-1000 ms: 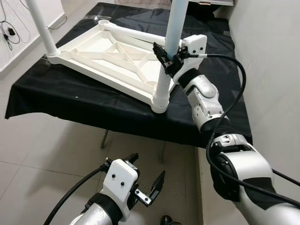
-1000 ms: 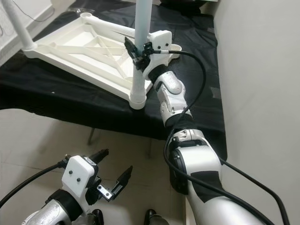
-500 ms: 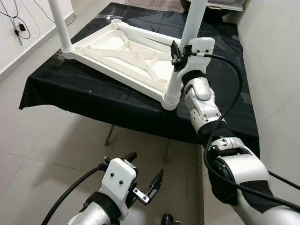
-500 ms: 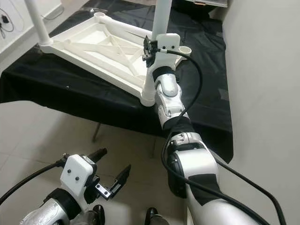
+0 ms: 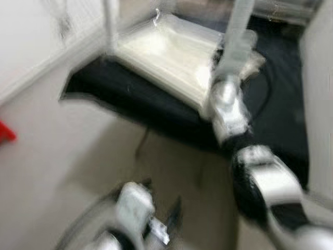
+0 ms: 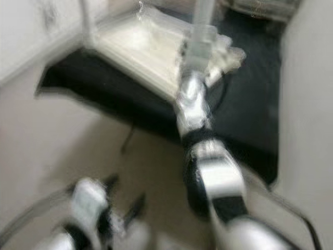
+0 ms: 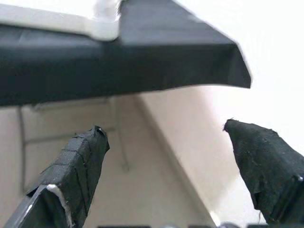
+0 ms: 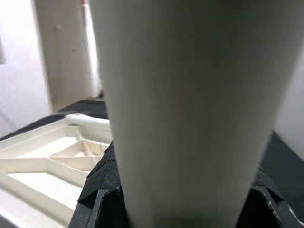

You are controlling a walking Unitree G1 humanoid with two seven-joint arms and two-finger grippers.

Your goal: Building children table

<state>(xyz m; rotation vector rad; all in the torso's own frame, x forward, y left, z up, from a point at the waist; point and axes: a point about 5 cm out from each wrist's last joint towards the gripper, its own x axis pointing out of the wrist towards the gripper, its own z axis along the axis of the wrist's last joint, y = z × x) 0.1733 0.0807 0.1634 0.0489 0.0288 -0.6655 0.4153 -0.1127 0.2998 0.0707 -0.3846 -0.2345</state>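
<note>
Right gripper [image 8: 183, 209] looks clamped round the white table leg [image 8: 190, 95], though it's blurry; left gripper [image 7: 166, 161] hangs open, holding nothing.

Both head views are smeared by motion — the white table frame [image 5: 171, 57] and the right gripper [image 5: 229, 52] at its leg show no sharp edges. Close before that gripper, the white leg [image 8: 190, 109] hides the fingertips behind it — top and foot run out of frame.

The upturned tabletop [image 5: 171, 57] lies on the cloth-covered bench [image 5: 130, 101], a leg [image 5: 237, 36] upright at its right.
</note>
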